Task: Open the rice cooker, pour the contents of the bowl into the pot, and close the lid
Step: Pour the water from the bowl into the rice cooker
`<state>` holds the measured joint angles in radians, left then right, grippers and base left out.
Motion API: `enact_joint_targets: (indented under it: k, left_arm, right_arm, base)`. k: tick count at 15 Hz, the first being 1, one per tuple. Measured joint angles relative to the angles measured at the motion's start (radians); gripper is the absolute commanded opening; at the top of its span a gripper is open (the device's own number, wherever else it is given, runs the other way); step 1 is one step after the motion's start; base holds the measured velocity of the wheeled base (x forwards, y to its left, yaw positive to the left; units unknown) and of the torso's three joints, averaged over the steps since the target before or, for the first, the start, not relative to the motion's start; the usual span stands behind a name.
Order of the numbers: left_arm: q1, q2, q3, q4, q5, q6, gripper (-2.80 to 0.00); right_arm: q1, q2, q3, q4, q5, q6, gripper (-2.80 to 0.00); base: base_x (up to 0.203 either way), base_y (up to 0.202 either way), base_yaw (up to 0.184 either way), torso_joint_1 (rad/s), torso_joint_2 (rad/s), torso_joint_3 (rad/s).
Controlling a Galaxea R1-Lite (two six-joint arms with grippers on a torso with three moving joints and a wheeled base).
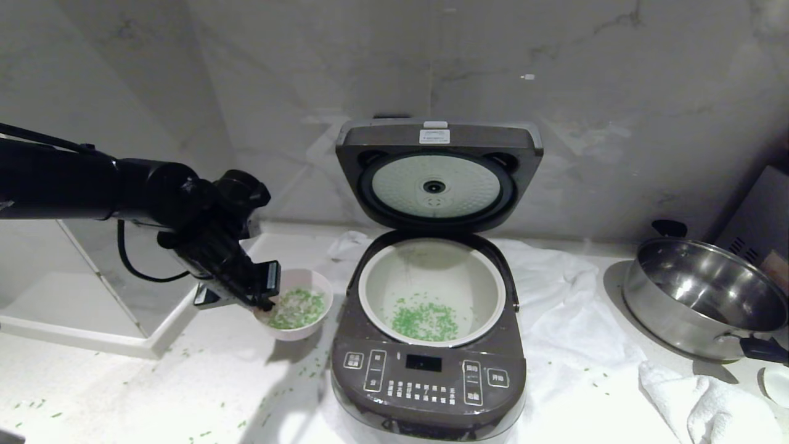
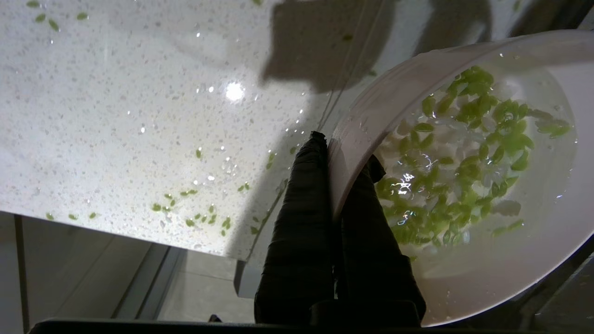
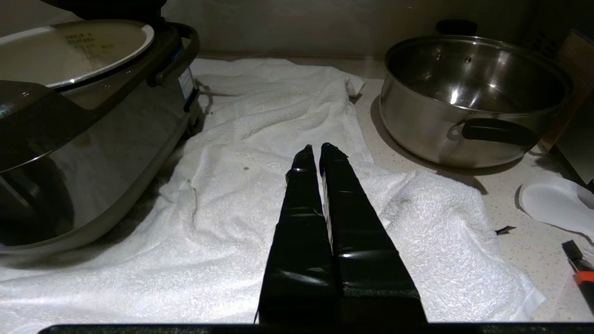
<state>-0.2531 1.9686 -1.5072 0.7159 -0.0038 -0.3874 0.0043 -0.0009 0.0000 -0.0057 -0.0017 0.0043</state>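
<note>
The bowl (image 1: 296, 306) sits pinched at its rim by the left end effector (image 1: 266, 295), one finger (image 2: 301, 208) outside the wall, the other inside among the green bits (image 2: 464, 157); just beyond the bowl stands the cooker (image 1: 428, 376), lid (image 1: 437, 172) up, more green bits lying in the pot (image 1: 431, 290); stray bits dot the tabletop (image 1: 123, 394); the right end effector (image 3: 315, 149) hangs pressed together over the towel (image 3: 232, 195), cooker to one side, steel pan (image 3: 473, 97) to the other.
</note>
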Motion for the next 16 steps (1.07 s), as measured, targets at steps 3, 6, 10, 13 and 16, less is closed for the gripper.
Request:
enact_joint_targets:
  k: [3,6,10,13,16]
  left_arm:
    - [-0.003,0.053,-0.129,0.074,0.000,-0.007,-2.80]
    - [0.001,0.095,-0.255,0.135,0.001,-0.007,-2.80]
    - [0.006,0.143,-0.411,0.216,0.000,-0.007,-2.80]
    - [0.001,0.158,-0.444,0.225,-0.001,-0.006,-2.80]
    - [-0.009,0.146,-0.446,0.224,-0.014,-0.034,-2.80]
  right_arm:
    - [0.000,0.000,0.000,0.000,0.000,0.000,-2.80]
    - [0.000,0.000,0.000,0.000,0.000,0.000,-2.80]
    - [0.000,0.000,0.000,0.000,0.000,0.000,-2.80]
    - [0.000,0.000,0.000,0.000,0.000,0.000,-2.80]
    - [0.000,0.000,0.000,0.000,0.000,0.000,-2.80]
  base:
    - [0.000,0.000,0.000,0.000,0.00,0.000]
    - [0.000,0.000,0.000,0.000,0.00,0.000]
    - [0.000,0.000,0.000,0.000,0.00,0.000]
    - [0.000,0.000,0.000,0.000,0.00,0.000]
    - [0.000,0.000,0.000,0.000,0.00,0.000]
